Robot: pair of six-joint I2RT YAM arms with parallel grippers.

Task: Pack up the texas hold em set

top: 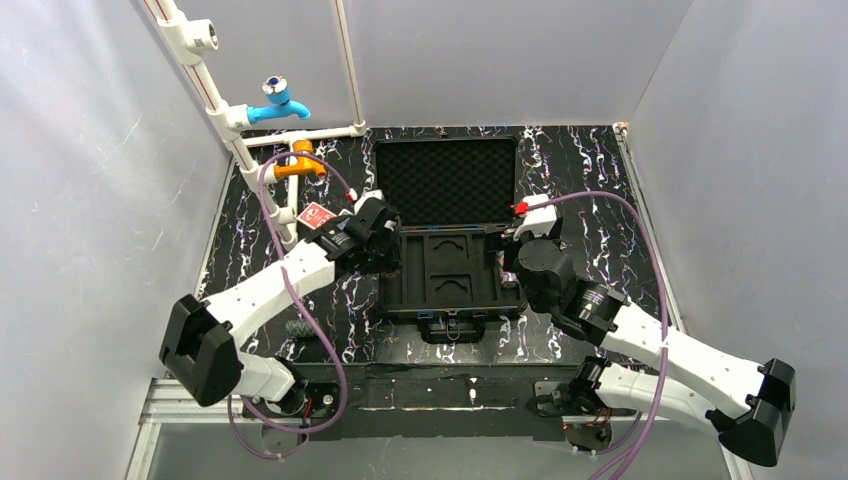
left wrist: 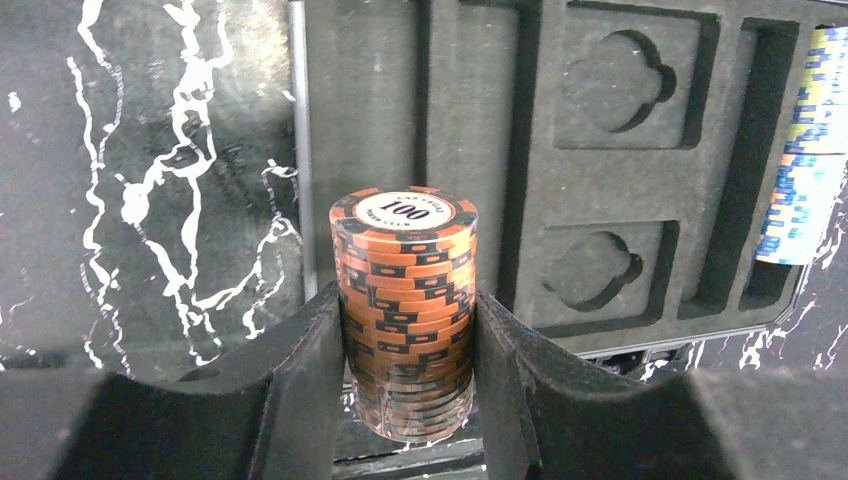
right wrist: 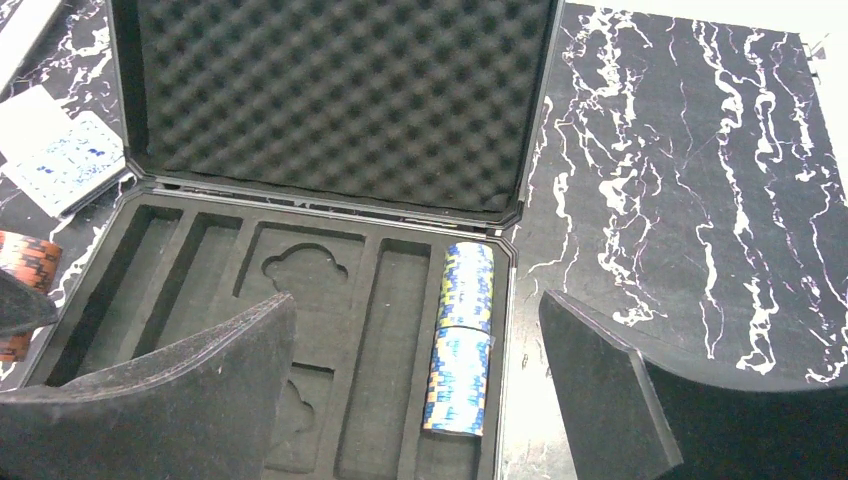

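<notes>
1. The briefcase (top: 450, 312) is sitting open in the middle of the marbled black table (top: 600, 180). Its egg-crate foam lid (right wrist: 340, 100) is leaning back toward the far wall, and the slotted tray (left wrist: 470, 130) is facing up.
2. The left gripper (left wrist: 408, 330) is clamping an orange chip roll (left wrist: 404, 260) between its two pads. The roll is standing upright with a "100" chip on top. It's hanging just inside the left edge of the case, over the left slots of the tray. I can't tell if the bottom of it is touching anything.
3. The right gripper (right wrist: 415, 300) is hovering over the back right part of the tray with its fingers spread wide and nothing between them.
4. The blue chip rolls (right wrist: 462, 335) are lying end to end in the rightmost long slot, two of them by the look of it.
5. The other long slots and both card pockets are showing bare foam.
6. The red deck (top: 316, 214) is lying on the table to the left of the case, near the white pipes.
7. The blue deck (right wrist: 65, 165) is lying flat just outside the back left corner of the case.
8. A dark roll (top: 300, 328) is lying on the table by the left arm, too small to make out properly.
9. The blue tap (top: 278, 103) and orange tap (top: 298, 163) are sticking out of the pipes at the back left.
</notes>
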